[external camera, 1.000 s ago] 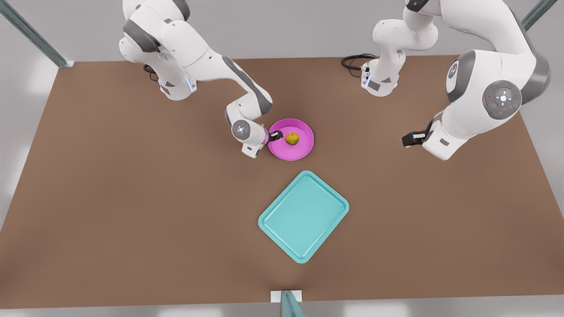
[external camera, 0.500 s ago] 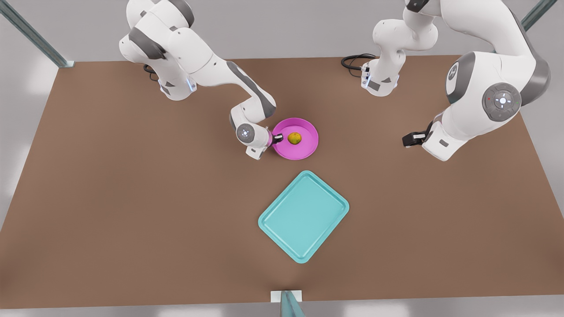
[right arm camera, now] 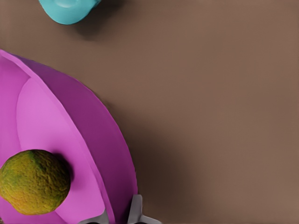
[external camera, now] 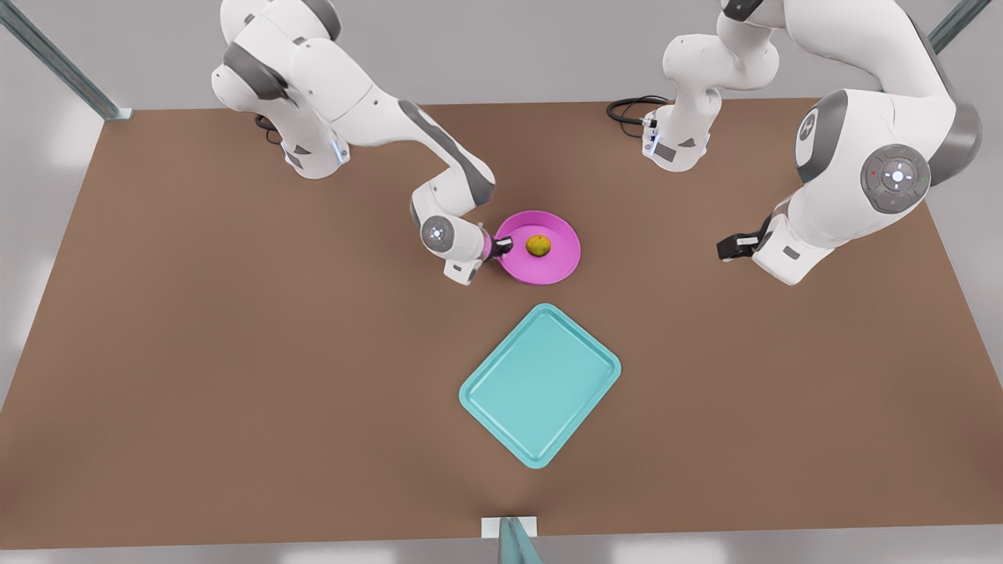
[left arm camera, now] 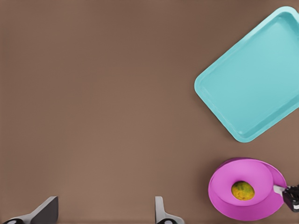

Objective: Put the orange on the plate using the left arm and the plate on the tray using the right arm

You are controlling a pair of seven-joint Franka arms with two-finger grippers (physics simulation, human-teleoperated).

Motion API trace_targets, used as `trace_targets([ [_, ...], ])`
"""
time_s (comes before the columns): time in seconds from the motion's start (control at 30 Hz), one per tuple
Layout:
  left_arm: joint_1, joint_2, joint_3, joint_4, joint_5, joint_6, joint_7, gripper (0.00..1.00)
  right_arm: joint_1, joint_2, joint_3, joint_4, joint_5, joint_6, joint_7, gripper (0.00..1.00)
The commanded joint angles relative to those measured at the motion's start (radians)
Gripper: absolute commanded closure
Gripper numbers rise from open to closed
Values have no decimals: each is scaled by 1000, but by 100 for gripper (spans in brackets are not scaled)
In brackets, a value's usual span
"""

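Note:
The pink plate (external camera: 558, 265) is held just above the table at centre, with the orange (external camera: 537, 245) resting in it. My right gripper (external camera: 501, 249), on the arm at the front view's left, is shut on the plate's rim. In the right wrist view its fingers (right arm camera: 135, 212) pinch the plate (right arm camera: 56, 116) beside the orange (right arm camera: 33, 182). The teal tray (external camera: 541, 384) lies nearer the front edge, apart from the plate. My left gripper (external camera: 727, 249) waits open at the front view's right, its fingers (left arm camera: 44, 212) spread above the bare table, far from the plate (left arm camera: 261, 205) and tray (left arm camera: 257, 84).
Both arm bases stand at the table's back edge, with a black cable (external camera: 631, 106) beside one. A small white bracket (external camera: 509, 526) sits at the front edge. Brown tabletop (external camera: 235, 352) stretches wide to both sides of the tray.
My right gripper has carried the plate, with the orange in it, toward the front view's right. The left arm has barely moved.

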Motion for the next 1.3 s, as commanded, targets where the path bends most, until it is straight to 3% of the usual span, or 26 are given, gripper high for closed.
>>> trace_targets([
  [0.0, -1, -2, 0, 1, 1, -3, 8, 0, -8, -5, 0, 17, 15, -13, 17, 79],
  [0.33, 0, -14, 20, 8, -2, 1, 11, 0, -173, -2, -15, 176, 61, -10, 18, 79],
  [0.63, 2, -17, 21, 10, -14, 1, 23, 0, -213, 310, -67, 600, 105, -13, 48, 79],
  [0.8, 2, -6, 17, 44, -16, 7, 13, 0, -188, 367, -70, 639, 104, -10, 48, 79],
  [0.83, 2, -6, 20, 44, -14, 4, 16, 0, -186, 368, -69, 638, 104, -10, 45, 53],
  [0.87, 2, -6, 20, 42, -16, -2, 13, 0, -180, 367, -70, 633, 104, -4, 37, 0],
  [1.07, 4, -2, 21, 44, -11, -2, 8, 0, -182, 339, -70, 639, 98, -7, 35, 0],
  [1.13, 2, -3, 21, 44, -12, -2, 8, 0, -193, 292, -135, 635, 18, -44, -84, 0],
  [1.17, 2, -3, 21, 44, -12, -2, 6, 0, -274, 229, -198, 624, -198, -361, -204, 0],
  [1.2, 2, -3, 21, 44, -11, -3, 6, 0, -378, 157, -199, 626, -347, -744, -267, 0],
  [1.23, 2, -3, 21, 44, -9, -3, 6, 0, -455, 65, -199, 617, -629, -992, -302, 0],
  [1.27, 2, -8, 23, 45, -9, -3, 5, 0, -470, -78, -199, 577, -761, -1053, -379, 0],
])
